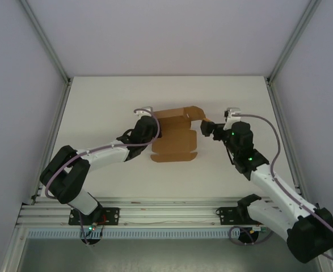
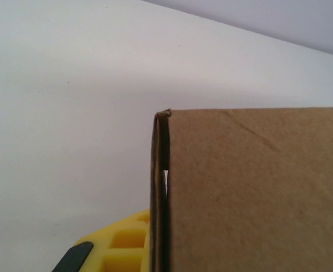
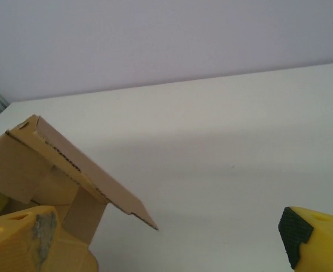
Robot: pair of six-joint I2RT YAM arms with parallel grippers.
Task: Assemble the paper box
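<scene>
Right jaws: we see them spread wide with nothing between them. The left-hand finger [image 3: 19, 243] sits low at one side of the right wrist view. The right-hand finger [image 3: 319, 241], with its black pad [image 3: 294, 229], sits low at the other side. Bare table lies in the gap.
Left jaws: we see one yellow finger [image 2: 118, 249] just beside a folded cardboard edge. The other is hidden behind the sheet, so we cannot tell whether they grip it or how far apart they stand.
Paper box [image 1: 175, 139]: brown cardboard, partly folded, lying between the two sets of jaws. Its left edge meets the left jaws and its far right corner reaches the right jaws.
Raised flap [image 3: 81, 164]: it slants up over the left-hand finger of the right jaws, its tip free above the table.
Flat panel [image 1: 175, 148]: it lies on the table, closer to the arm bases than either set of jaws.
Table [image 1: 115, 96]: white, stretching beyond both sets of jaws.
Walls [image 1: 155, 34]: pale, standing past the table's far edge.
</scene>
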